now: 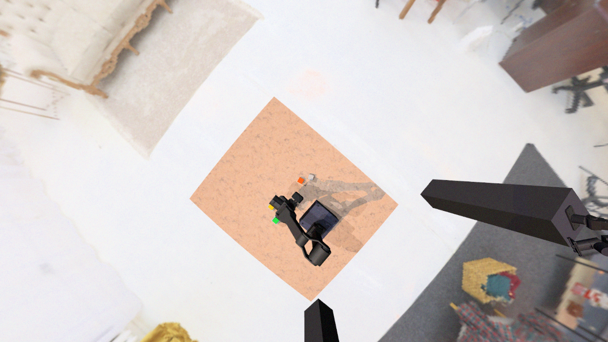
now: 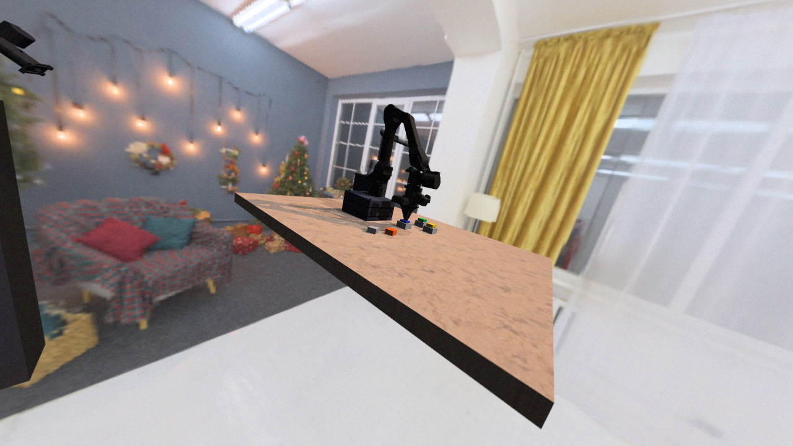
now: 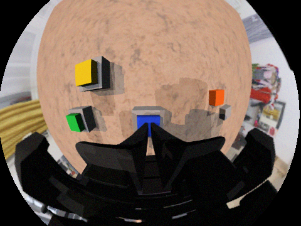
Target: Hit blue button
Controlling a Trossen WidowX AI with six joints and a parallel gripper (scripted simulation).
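Observation:
The blue button (image 2: 405, 222) (image 3: 144, 119) sits on a grey base on the table. My gripper (image 2: 407, 218) (image 3: 149, 125) is shut with nothing between its fingers. It points down, with its tips at the top of the blue cap, and they appear to touch it. How far the cap is pressed in cannot be told. In the top view the arm hides the blue button.
In the wrist view the yellow button (image 3: 83, 73) (image 2: 430, 225) is far left and the green button (image 3: 74, 122) (image 2: 422, 220) (image 1: 275, 220) near left. An orange block (image 3: 216, 97) (image 1: 300, 180) (image 2: 391, 231) and a grey block (image 3: 225, 112) (image 1: 311, 176) (image 2: 372, 229) lie to the right.

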